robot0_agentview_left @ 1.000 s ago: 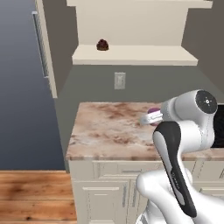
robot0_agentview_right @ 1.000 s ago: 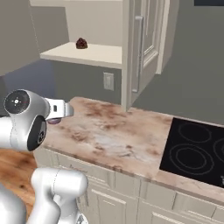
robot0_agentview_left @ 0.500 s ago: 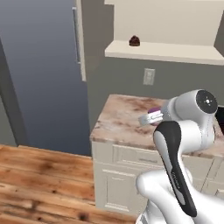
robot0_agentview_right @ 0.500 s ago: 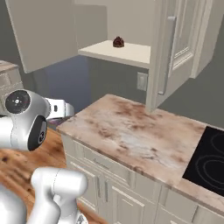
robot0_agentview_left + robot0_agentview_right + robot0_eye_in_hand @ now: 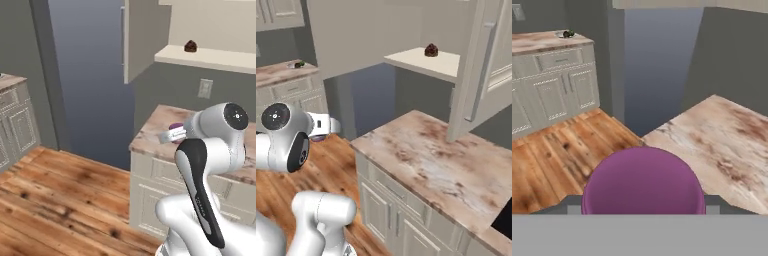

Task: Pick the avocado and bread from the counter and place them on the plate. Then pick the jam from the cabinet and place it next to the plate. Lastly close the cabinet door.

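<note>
One jam in the claw, two open cabinet doors.

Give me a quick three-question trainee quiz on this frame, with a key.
1. True or false: the cream raised-panel cabinet door is closed.
2. What does the gripper hold? A: small jar with purple contents. B: green avocado. C: white plate.
3. Fill in: the dark brown lump sits on a pale ___.
Key: 1 false; 2 A; 3 shelf.
</note>
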Robot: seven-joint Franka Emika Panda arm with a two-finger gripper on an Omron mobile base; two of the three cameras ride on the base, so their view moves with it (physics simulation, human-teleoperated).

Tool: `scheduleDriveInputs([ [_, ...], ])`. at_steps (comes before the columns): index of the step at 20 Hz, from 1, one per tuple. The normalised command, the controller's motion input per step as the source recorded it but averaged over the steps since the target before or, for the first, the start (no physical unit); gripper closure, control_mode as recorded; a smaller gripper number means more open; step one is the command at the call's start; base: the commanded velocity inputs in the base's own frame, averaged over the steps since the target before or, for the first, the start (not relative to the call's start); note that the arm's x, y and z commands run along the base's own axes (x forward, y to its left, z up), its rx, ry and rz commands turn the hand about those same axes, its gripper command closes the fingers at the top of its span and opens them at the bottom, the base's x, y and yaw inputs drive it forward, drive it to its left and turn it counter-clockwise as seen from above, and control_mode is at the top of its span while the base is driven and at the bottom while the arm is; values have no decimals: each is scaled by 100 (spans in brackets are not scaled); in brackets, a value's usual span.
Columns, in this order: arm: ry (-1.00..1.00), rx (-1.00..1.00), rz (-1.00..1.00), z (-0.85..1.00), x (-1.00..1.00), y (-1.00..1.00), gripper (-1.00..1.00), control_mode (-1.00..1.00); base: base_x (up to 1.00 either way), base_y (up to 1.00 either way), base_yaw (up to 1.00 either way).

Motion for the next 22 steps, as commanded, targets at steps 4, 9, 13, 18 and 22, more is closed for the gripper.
scheduleDriveInputs([
  [4, 0, 0, 0, 0, 0, 0, 100, 100, 0, 0, 37],
  [9, 0, 0, 0, 0, 0, 0, 100, 100, 0, 0, 34],
  [13, 0, 0, 0, 0, 0, 0, 100, 100, 0, 0, 32],
  [18, 0, 0, 0, 0, 0, 0, 100, 100, 0, 0, 32],
  [22, 0, 0, 0, 0, 0, 0, 100, 100, 1, 0, 33],
])
